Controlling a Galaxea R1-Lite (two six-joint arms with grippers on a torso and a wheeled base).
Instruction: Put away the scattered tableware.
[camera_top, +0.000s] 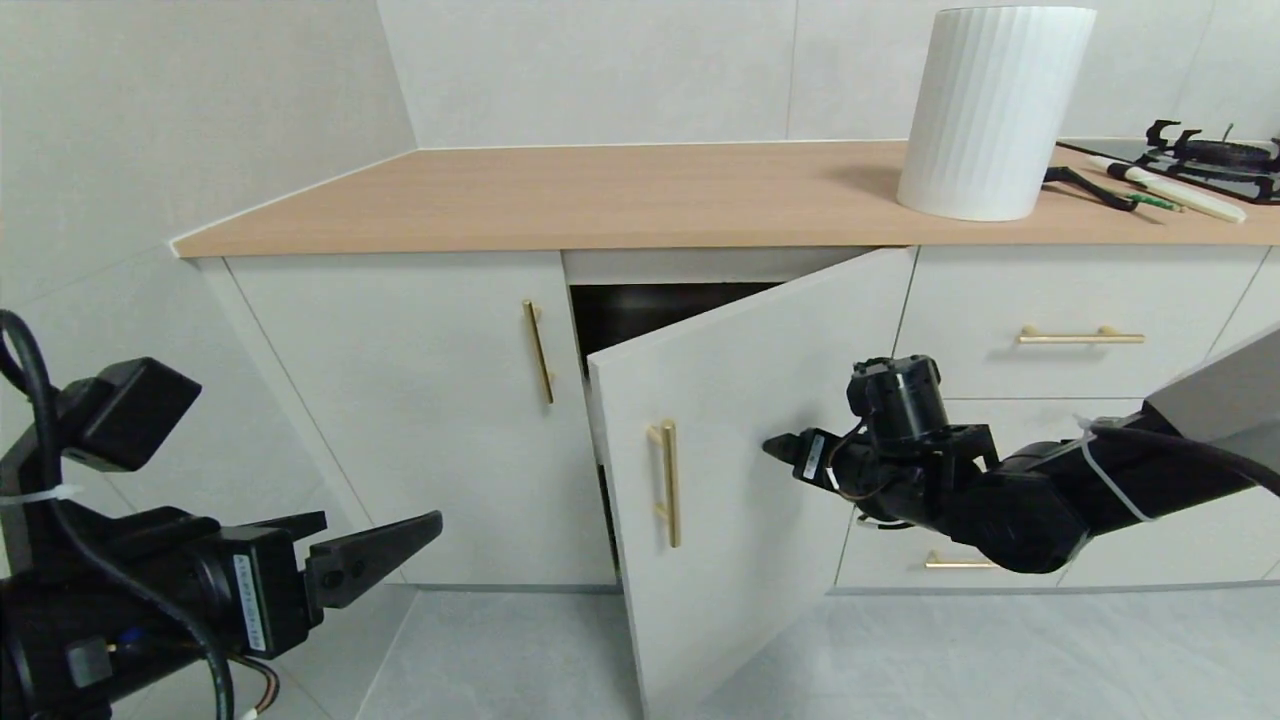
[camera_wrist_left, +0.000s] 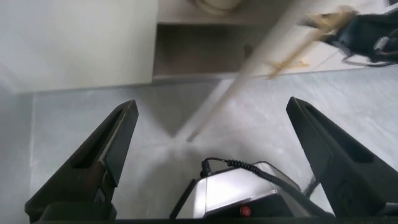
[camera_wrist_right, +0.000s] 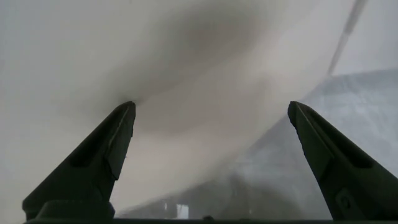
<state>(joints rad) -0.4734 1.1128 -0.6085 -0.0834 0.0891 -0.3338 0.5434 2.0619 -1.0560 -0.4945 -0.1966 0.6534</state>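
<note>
White door (camera_top: 740, 400) ajar; right hand (camera_wrist_right: 210, 106) spread wide, close before it.

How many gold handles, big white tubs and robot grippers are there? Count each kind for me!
Gold handles: 4
White ribbed tub: 1
Grippers: 2, the left gripper and the right gripper
Total: 7

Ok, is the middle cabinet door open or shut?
Open, partway: the cabinet door stands angled outward, dark interior showing above its top edge. The right gripper sits close to its face.
</note>
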